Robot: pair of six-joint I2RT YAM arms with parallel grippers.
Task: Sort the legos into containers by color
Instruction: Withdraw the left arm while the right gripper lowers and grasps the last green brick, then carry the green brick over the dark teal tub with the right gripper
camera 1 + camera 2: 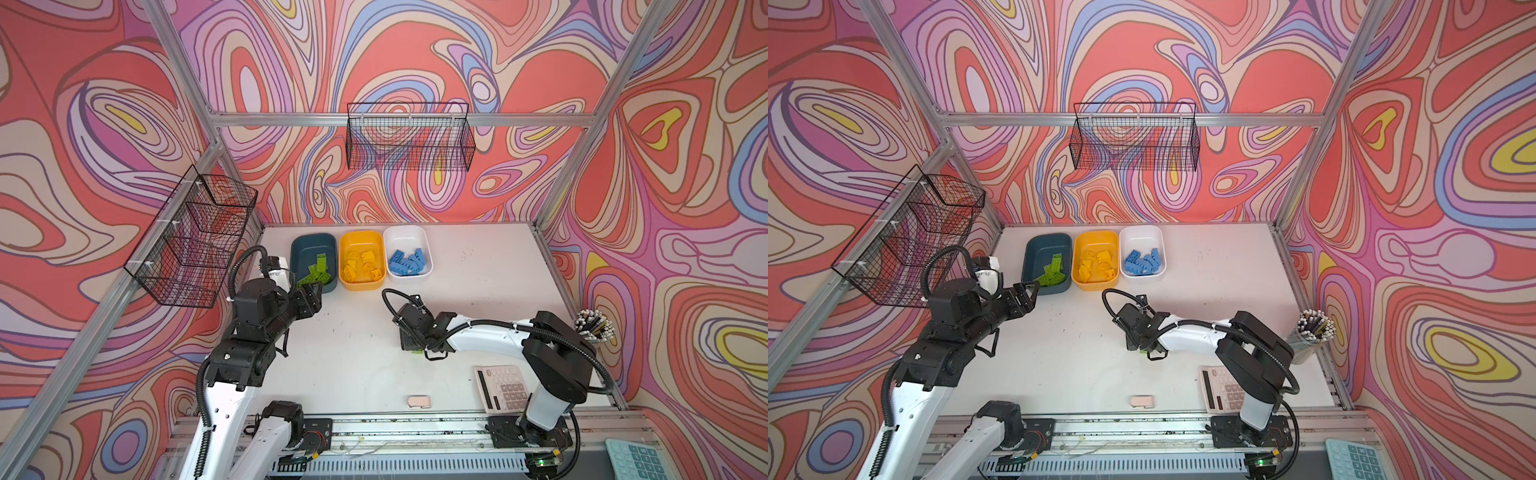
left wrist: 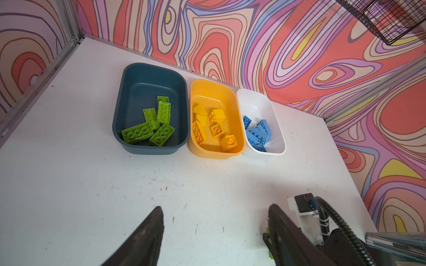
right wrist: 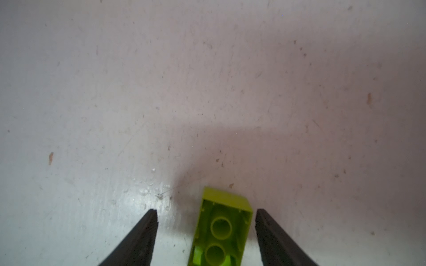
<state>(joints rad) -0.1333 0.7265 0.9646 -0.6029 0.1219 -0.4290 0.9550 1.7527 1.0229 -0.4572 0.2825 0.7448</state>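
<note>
While the right gripper (image 3: 206, 210) hangs low over the table (image 3: 161, 92), a green brick (image 3: 221, 228) lies between its two fingers (image 3: 140, 239). The brick is upside down, so its hollow side with the round tubes faces up. It sits much closer to one finger than to the other, and a thin gap shows on that side too. The jaws stand apart, wider than the brick, and nothing squeezes it. In both top views only a tiny bit of the brick (image 1: 417, 352) peeks out under the gripper, near the middle of the table.

The right arm (image 1: 478, 336) reaches from the right side toward the middle, lying low, with the gripper pointing down. The left arm (image 1: 257, 328) is bent up high, and the left gripper (image 2: 216, 207) points at the near edge of the teal tub (image 2: 138, 87). Its jaws are wide with nothing in them.

Green bricks (image 2: 159, 115) lie in the teal tub, yellow bricks (image 2: 216, 130) in the yellow tub (image 2: 207, 89), and blue bricks (image 2: 258, 132) in the white tub (image 2: 253, 101).
</note>
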